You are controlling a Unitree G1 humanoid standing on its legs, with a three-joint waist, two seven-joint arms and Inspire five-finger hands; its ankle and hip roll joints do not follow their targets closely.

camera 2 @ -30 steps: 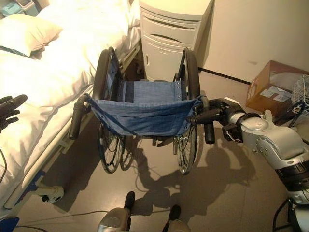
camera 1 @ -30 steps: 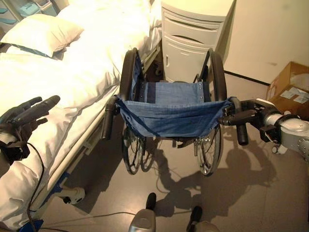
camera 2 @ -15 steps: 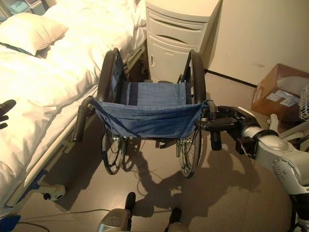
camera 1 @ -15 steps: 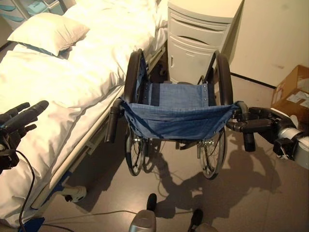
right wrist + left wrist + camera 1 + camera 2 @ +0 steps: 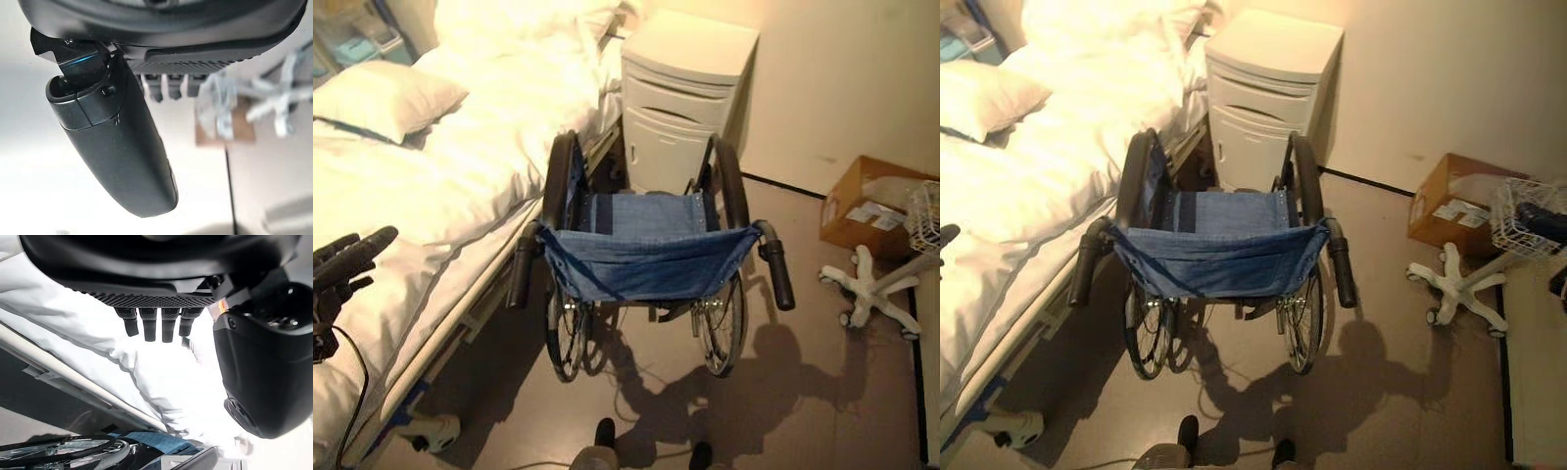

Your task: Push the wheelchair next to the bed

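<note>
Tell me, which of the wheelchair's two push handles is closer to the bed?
The left handle. It hangs right beside the bed and its white bedding, while the right handle sticks out over bare floor on the side toward the cardboard box.

White bedside cabinet, cardboard box, perhaps a wire basket

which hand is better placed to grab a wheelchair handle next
Left, probably: the left hand hangs open over the bed, beside the wheelchair and its left handle. The right hand faces away.
</note>
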